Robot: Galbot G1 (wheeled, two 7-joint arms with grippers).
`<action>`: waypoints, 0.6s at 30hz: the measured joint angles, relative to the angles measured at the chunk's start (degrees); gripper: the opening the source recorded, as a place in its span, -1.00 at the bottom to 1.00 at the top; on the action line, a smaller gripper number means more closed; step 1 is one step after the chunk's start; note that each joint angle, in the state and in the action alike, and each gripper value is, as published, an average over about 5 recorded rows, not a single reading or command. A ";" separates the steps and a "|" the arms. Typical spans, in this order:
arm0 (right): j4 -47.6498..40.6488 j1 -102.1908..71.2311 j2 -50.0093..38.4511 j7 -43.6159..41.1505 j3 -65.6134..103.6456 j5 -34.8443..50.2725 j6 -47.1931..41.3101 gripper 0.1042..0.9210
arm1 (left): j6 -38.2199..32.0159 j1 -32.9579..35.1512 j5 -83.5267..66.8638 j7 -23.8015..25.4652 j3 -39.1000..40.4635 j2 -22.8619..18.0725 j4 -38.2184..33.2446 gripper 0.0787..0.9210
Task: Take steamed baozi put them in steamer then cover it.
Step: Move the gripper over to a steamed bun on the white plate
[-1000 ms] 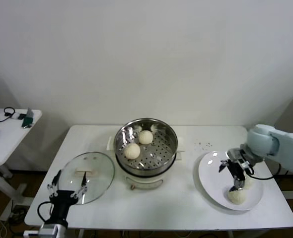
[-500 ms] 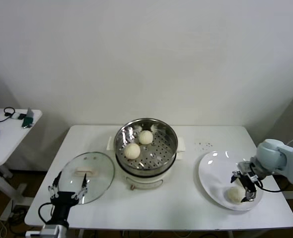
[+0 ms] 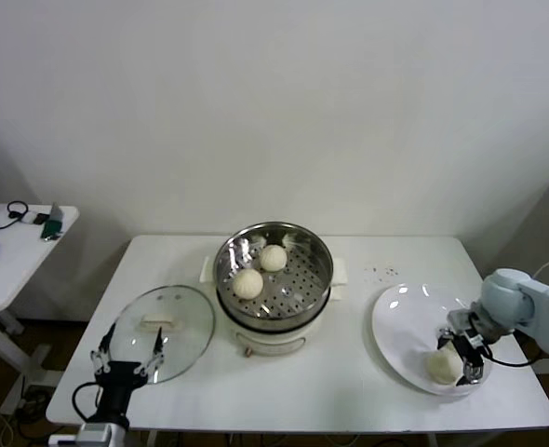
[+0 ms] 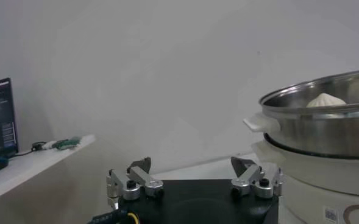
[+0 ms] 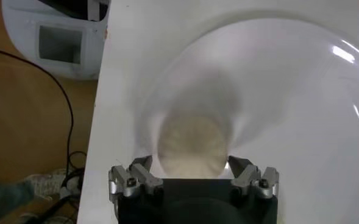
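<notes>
We see our right gripper (image 3: 463, 358) wide open astride a baozi (image 3: 444, 365) on the plate (image 3: 400, 335), two baozi (image 3: 247, 282) in the steamer (image 3: 274, 270), the cover (image 3: 160, 332) on the bench (image 3: 349, 386), left gripper (image 3: 126, 363) open, holding nothing.

My right gripper (image 3: 462, 358) has dropped from above the flat white plate (image 3: 400, 326) and slid toward the table's right edge. Its spread fingers now straddle the round off-white dough bun (image 3: 443, 364) near the plate's front-right rim, with my wrist lowered behind it.
</notes>
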 measured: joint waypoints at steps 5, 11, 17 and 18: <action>-0.45 -0.33 0.39 -0.14 0.45 -0.02 0.15 0.63 | 0.09 -0.06 0.14 -0.04 0.19 -0.01 0.00 0.77; -1.09 -0.21 0.82 -0.32 0.49 0.16 0.65 0.57 | 0.10 0.12 0.30 -0.05 0.37 -0.15 -0.08 0.77; -1.32 0.83 1.23 -0.52 -0.47 0.63 1.03 0.57 | 0.06 0.29 0.31 -0.05 0.32 -0.19 -0.07 0.77; -1.34 1.10 1.31 -0.57 -0.73 0.74 1.08 0.56 | 0.06 0.30 0.31 -0.05 0.32 -0.22 -0.08 0.77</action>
